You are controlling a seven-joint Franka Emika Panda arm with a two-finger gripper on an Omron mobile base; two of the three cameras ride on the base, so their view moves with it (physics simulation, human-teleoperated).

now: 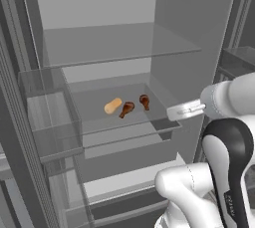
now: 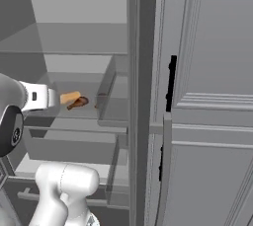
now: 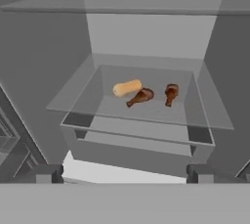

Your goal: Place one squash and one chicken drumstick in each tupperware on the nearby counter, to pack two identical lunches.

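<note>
Gripper wide open, empty, short of the fridge drawer; food straight ahead.

Left base: gripper [image 1: 175, 112] right of drawer [image 1: 164, 122]; squash [image 1: 113, 105] leftmost, long axis tilted.
Right base: squash [image 2: 69, 96] just beyond the hand.
Hand: fingertips [image 3: 47, 173] spread; both drumsticks [image 3: 140, 96] [image 3: 171, 93] right of squash [image 3: 127, 88].

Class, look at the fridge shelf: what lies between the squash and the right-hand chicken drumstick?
In the hand view, a second drumstick lies between the squash and the right-hand drumstick.
</note>
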